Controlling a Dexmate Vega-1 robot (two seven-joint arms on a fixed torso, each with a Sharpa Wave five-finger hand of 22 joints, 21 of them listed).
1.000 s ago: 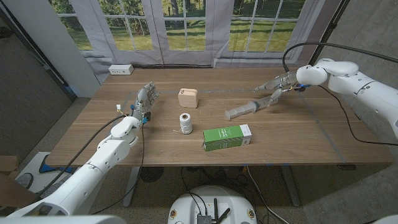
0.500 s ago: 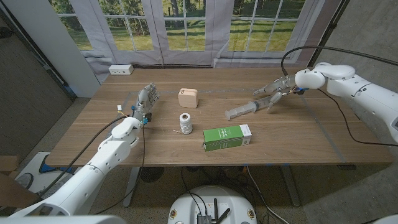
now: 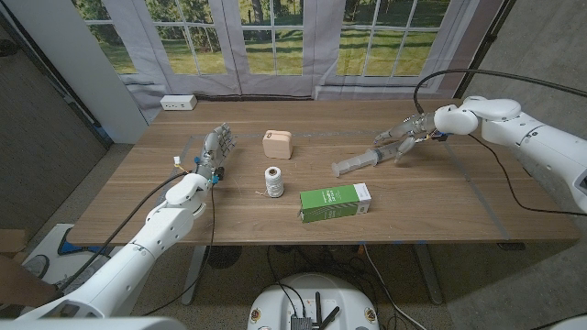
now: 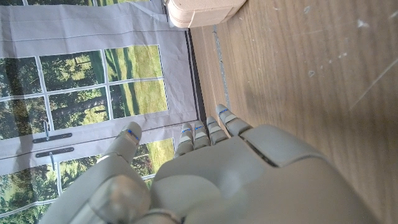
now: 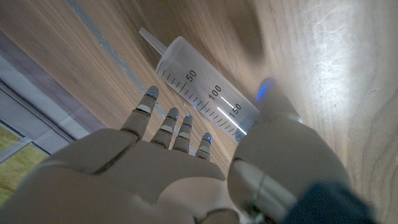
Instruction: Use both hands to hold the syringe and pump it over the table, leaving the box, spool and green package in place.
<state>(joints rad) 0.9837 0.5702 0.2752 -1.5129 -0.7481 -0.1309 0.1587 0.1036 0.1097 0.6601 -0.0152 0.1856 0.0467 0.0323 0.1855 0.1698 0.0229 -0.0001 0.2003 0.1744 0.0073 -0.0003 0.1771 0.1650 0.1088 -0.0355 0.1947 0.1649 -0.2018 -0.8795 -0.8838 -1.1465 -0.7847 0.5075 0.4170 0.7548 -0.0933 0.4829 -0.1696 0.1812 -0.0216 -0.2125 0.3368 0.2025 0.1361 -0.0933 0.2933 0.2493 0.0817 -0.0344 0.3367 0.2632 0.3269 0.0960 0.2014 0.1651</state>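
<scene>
Box [image 3: 277,144] behind spool [image 3: 272,180] — syringe [image 3: 359,163] right

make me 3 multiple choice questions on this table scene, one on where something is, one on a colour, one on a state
1. Where does the spool stand?
A. in front of the box, nearer the robot
B. on top of the package
C. to the right of the syringe

2. What colour is most of the package?
A. red
B. green
C. blue

3. How is the syringe now?
A. lifted high in both hands
B. standing upright in the box
C. lying on the table with the right robot hand open over its far end

Key: 1 A, the head view shows the spool just below the box, toward the robot. 2 B, its face is green with a white end. 3 C, the right wrist view shows the barrel flat on the wood, fingers spread above it; the left robot hand stays apart from it.
</scene>
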